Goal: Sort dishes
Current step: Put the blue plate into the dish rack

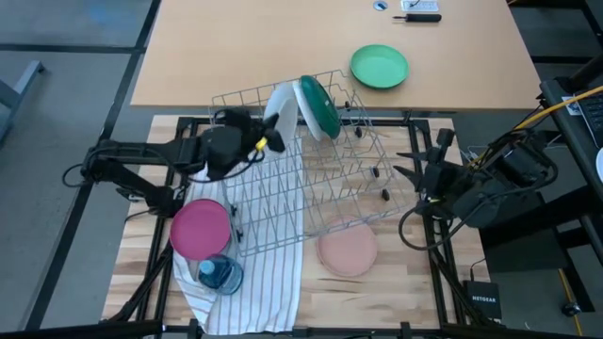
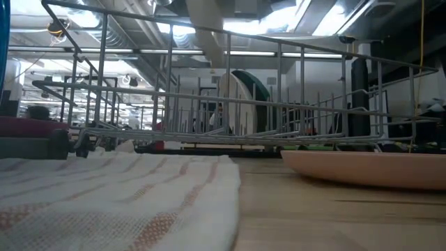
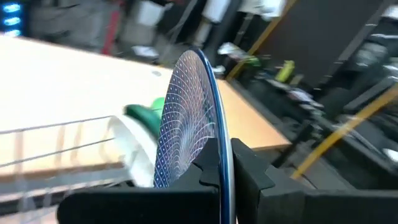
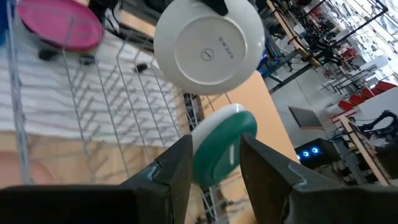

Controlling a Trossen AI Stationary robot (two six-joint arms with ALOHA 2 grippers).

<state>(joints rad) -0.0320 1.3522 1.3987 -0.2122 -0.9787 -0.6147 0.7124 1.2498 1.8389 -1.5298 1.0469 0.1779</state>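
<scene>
A wire dish rack stands mid-table. In its far part a white plate and a dark green plate stand on edge between the wires. Right beside them my left gripper is shut on a speckled blue plate whose white underside faces my right gripper. My right gripper hangs open at the rack's right side, clear of the plates. A magenta plate lies on the striped towel. A pale pink plate lies on the wood near the rack's front. My left gripper pinches the speckled blue plate by its rim, one finger on the patterned face and one on the white underside. The fingers come level from the table's left. The plate stands on edge, held above the rack's far part next to the white and dark green plates.
A small blue see-through container sits on the towel by the magenta plate. A vivid green plate lies on the far table, with small items beyond it. Cables and the right arm fill the right side.
</scene>
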